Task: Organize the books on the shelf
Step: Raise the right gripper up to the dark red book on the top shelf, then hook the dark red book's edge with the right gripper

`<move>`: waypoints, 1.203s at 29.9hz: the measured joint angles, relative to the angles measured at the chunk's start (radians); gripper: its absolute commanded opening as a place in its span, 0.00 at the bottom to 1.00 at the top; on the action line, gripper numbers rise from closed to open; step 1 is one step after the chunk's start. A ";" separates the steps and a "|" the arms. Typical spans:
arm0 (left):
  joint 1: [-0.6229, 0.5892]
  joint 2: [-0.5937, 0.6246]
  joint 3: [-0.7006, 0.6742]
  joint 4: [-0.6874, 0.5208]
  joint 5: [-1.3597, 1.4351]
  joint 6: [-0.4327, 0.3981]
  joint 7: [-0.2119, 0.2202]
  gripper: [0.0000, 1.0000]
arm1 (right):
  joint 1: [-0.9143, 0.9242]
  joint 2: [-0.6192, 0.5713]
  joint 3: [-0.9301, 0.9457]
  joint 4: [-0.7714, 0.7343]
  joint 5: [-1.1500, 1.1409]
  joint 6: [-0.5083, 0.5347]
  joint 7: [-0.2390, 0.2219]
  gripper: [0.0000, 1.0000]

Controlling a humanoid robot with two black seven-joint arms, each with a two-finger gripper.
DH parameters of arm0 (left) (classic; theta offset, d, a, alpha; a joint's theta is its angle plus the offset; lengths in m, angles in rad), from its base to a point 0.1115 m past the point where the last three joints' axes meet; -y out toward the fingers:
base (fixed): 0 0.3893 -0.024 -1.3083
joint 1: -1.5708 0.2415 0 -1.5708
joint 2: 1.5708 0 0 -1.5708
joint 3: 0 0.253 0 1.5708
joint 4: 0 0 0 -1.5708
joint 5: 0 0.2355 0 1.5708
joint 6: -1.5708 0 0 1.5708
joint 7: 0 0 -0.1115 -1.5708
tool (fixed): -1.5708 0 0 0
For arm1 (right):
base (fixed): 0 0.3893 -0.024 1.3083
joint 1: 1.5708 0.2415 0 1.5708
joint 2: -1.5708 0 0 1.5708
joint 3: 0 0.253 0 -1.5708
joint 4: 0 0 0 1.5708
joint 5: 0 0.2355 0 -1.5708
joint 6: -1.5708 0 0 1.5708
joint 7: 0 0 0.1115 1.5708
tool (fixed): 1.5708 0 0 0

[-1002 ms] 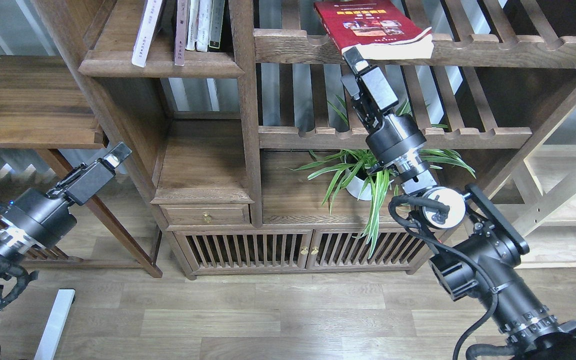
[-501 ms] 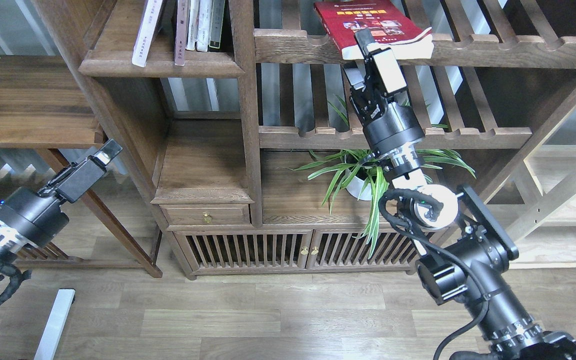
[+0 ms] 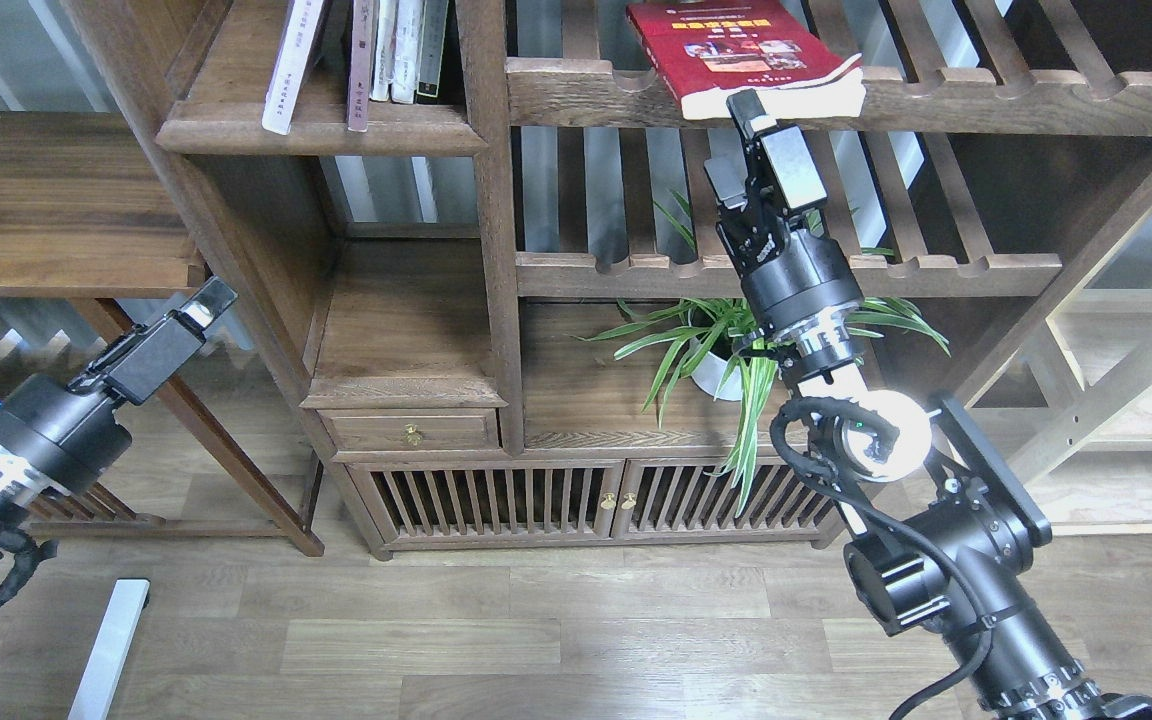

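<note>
The bright red book (image 3: 726,45) with a yellow title lies flat on the top slatted rack, its page edge hanging over the front rail. My right gripper (image 3: 748,108) points up just under that overhanging edge and holds nothing; its fingers cannot be told apart. My left gripper (image 3: 206,305) hangs low at the left, empty and far from the shelves, and is seen side-on. The solid dark-brown shelf (image 3: 321,128) at the upper left carries several thin upright books (image 3: 391,50).
A second slatted rack (image 3: 786,270) runs behind my right wrist. A potted spider plant (image 3: 726,350) stands below it. A lower solid board (image 3: 406,385) sits over a small drawer and slatted cabinet doors (image 3: 556,500). A white bar (image 3: 111,640) lies on the wood floor.
My right gripper stayed near the red book's front edge and shifted a little right. My left gripper moved slightly to the left. The red book has barely moved.
</note>
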 measured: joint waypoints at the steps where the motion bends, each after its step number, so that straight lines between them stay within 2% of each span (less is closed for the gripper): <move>1: 0.000 0.000 -0.001 0.001 0.000 0.000 0.000 0.99 | 0.000 0.000 0.000 0.001 0.000 -0.002 0.000 0.98; 15: 0.000 0.002 -0.012 0.003 0.000 0.000 0.000 0.99 | 0.003 -0.010 0.033 0.002 0.000 0.052 -0.001 0.99; 36: 0.018 0.004 -0.020 0.002 -0.002 0.000 0.000 0.99 | 0.089 -0.012 0.033 -0.016 0.004 -0.108 -0.012 0.99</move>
